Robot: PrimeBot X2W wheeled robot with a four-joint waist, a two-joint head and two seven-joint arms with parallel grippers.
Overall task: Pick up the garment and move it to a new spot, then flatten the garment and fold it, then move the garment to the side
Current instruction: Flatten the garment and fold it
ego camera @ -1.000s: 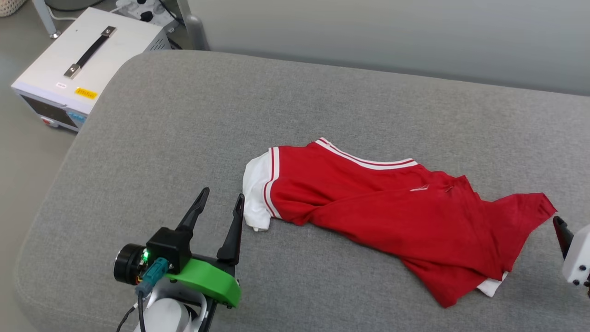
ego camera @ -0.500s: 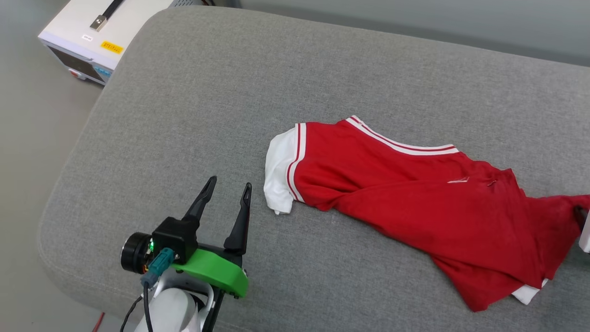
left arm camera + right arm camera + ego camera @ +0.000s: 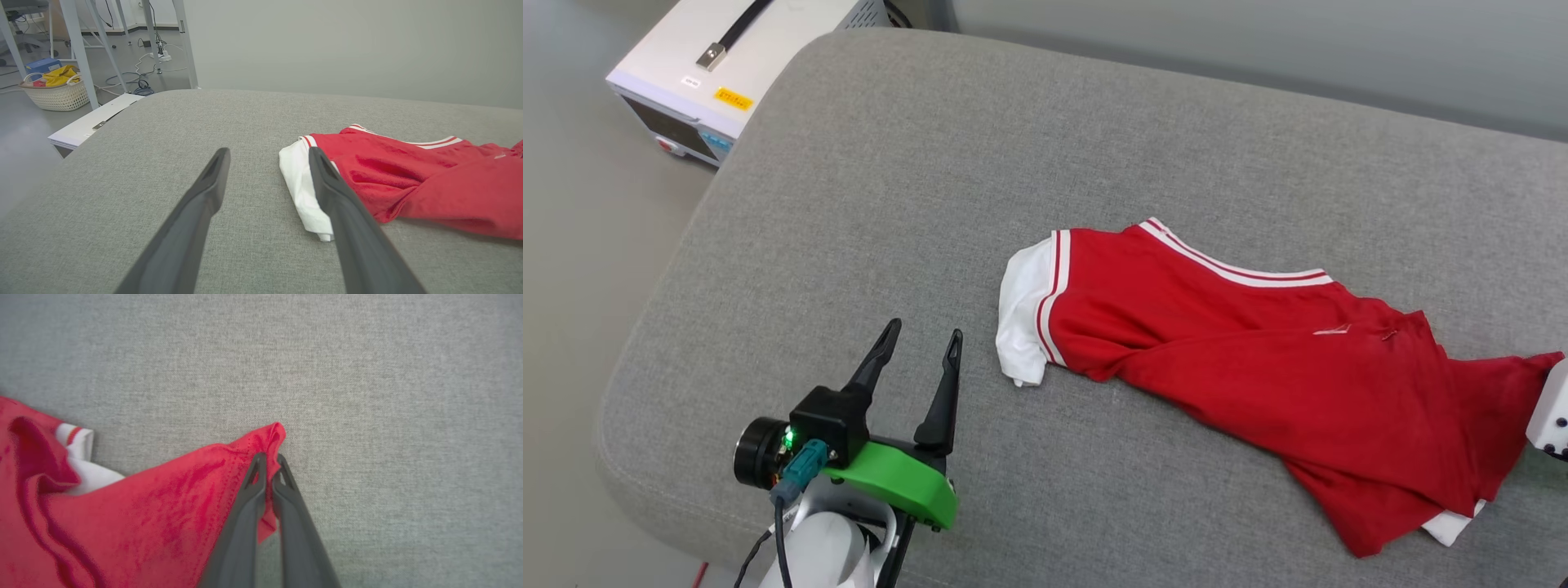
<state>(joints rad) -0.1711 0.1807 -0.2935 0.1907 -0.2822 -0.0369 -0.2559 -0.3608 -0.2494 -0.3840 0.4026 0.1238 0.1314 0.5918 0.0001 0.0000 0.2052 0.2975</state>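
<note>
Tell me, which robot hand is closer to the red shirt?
Right. The right gripper is shut on a corner of the garment; the left gripper stands open beside its white sleeve, not touching.

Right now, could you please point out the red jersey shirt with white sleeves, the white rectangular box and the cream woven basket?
red jersey shirt with white sleeves (image 3: 1258, 367): head view, middle of its body.
white rectangular box (image 3: 792, 49): head view, bare top panel.
cream woven basket (image 3: 57, 98): left wrist view, front wall.

Yellow sticker (image 3: 734, 99) on white box (image 3: 662, 73), print illegible
</note>
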